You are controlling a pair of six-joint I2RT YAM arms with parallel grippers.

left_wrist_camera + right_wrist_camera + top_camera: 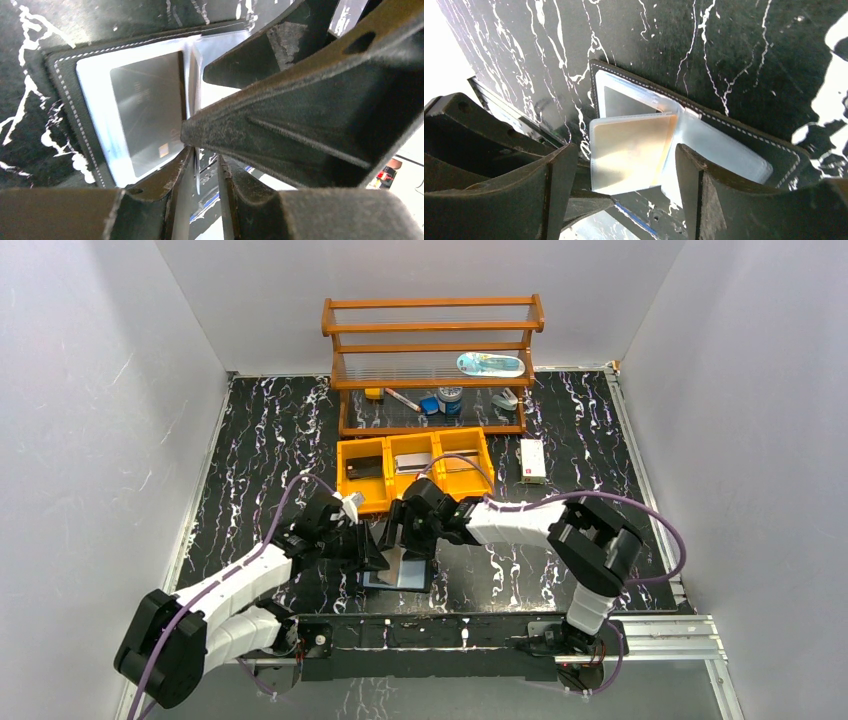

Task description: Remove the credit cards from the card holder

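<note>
Left pincer (205, 162) nearly closed around upright sleeve leaf (192, 95); I cannot confirm firm pinch. Judged purpose: keep leaf raised. My right pincer (626, 150) spread astride tan credit card (624, 132), untouched. Card holder (724, 150) open flat on bench (724, 50).

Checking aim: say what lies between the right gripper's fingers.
A raised clear sleeve of the card holder, tan card inside; the right wrist view shows it.
</note>
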